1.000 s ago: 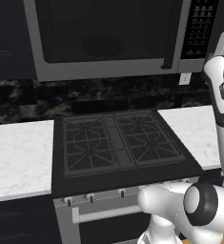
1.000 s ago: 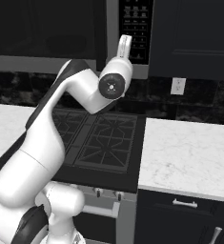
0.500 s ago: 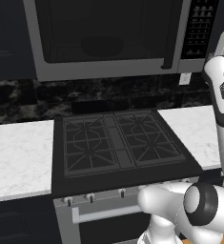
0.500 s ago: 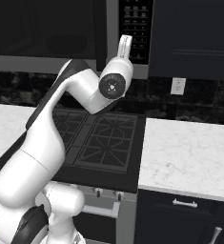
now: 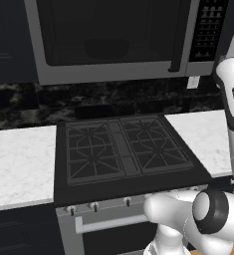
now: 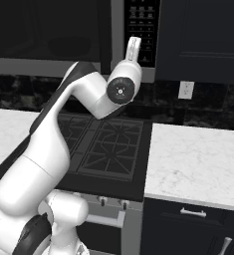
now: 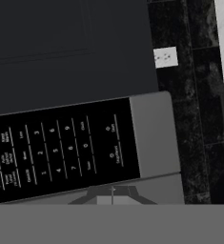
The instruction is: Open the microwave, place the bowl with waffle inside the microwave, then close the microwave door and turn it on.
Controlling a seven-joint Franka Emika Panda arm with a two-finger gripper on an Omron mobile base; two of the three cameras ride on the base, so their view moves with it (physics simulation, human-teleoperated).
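Observation:
The microwave [image 5: 113, 40] hangs above the stove with its door [image 5: 108, 35] closed and the dark handle [image 5: 175, 37] at the door's right edge. Through the glass a dim round bowl [image 5: 106, 48] sits inside; the waffle is hidden. In the right base view my gripper [image 6: 134, 41] is raised in front of the black keypad [image 6: 142, 27], pointing up at it. The hand view looks closely at the keypad [image 7: 61, 152], rolled sideways, with my gripper [image 7: 112, 194] shut and nothing between its tips, just short of the lower button rows.
A black gas stove [image 5: 121, 149] lies below, flanked by white marble counters [image 5: 19, 164] [image 6: 198, 159]. A white wall outlet [image 6: 186, 90] sits on the dark backsplash right of the microwave. Dark cabinets [image 6: 203, 35] stand beside it. The oven's bar handle [image 5: 108, 223] runs below the knobs.

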